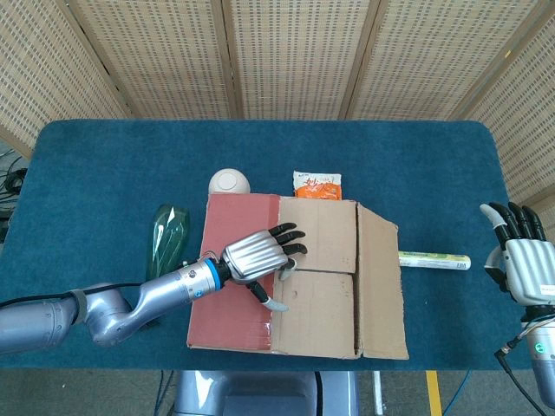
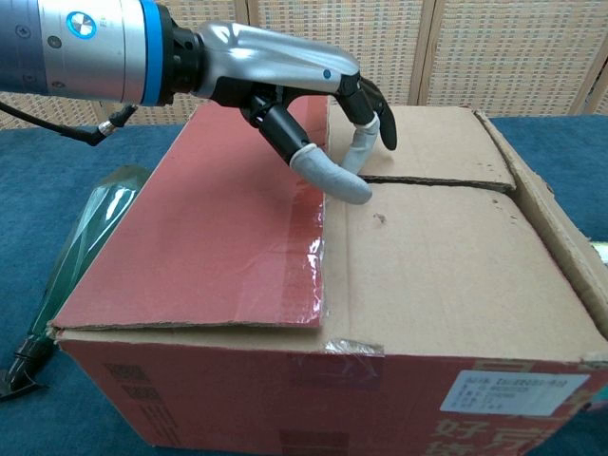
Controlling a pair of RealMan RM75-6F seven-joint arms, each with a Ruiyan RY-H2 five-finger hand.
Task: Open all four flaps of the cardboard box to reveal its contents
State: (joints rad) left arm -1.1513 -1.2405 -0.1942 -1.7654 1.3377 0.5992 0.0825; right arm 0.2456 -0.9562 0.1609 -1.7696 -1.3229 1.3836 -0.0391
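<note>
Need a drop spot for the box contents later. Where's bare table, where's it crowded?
Free: the far strip of table behind the cardboard box, and the far-right corner above the tube. Crowded: the box's left and back edges, with the green bottle, white dome and orange packet. Left hand is over the flaps.

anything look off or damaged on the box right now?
Minor wear only. The cardboard box has clear tape peeling and wrinkled along the edge of the red flap, and a small puncture shows in the near brown flap. All flaps but the right one lie flat, nothing spilled.

Left robot hand (image 1: 257, 254) over closed cardboard box (image 1: 323, 286), fingers apart; right robot hand (image 1: 525, 260) off table edge.
</note>
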